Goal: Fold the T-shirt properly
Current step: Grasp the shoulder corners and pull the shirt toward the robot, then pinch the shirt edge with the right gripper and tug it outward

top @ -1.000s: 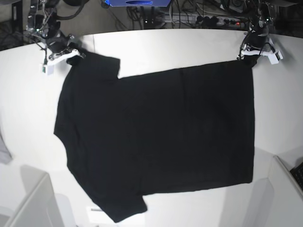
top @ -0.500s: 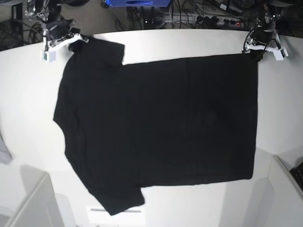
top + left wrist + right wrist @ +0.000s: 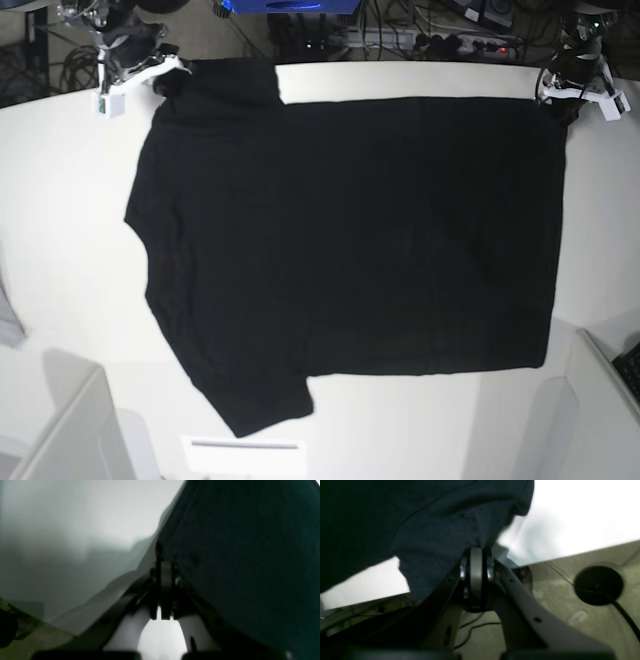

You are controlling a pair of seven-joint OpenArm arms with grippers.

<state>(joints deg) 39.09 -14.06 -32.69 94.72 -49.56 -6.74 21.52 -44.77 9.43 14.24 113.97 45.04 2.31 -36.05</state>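
The black T-shirt (image 3: pixel 350 240) lies spread flat on the white table (image 3: pixel 70 250), plain side up, collar end to the left and hem to the right. My right gripper (image 3: pixel 165 78) is shut on the far sleeve corner at the table's back left; the right wrist view shows its jaws (image 3: pixel 476 555) pinching a fold of the dark cloth (image 3: pixel 432 525). My left gripper (image 3: pixel 562 105) is shut on the far hem corner at the back right; the left wrist view shows the closed jaws (image 3: pixel 162 562) at the cloth's edge (image 3: pixel 237 555).
The table's back edge runs just behind both grippers, with cables and a power strip (image 3: pixel 460 42) on the floor beyond. A white label (image 3: pixel 245 452) lies near the front edge. Grey box edges (image 3: pixel 70 430) stand at the front left and front right (image 3: pixel 600 380).
Both grippers have pulled the shirt's far edge toward the back of the table. The whole shirt slid back and now lies flatter and squarer.
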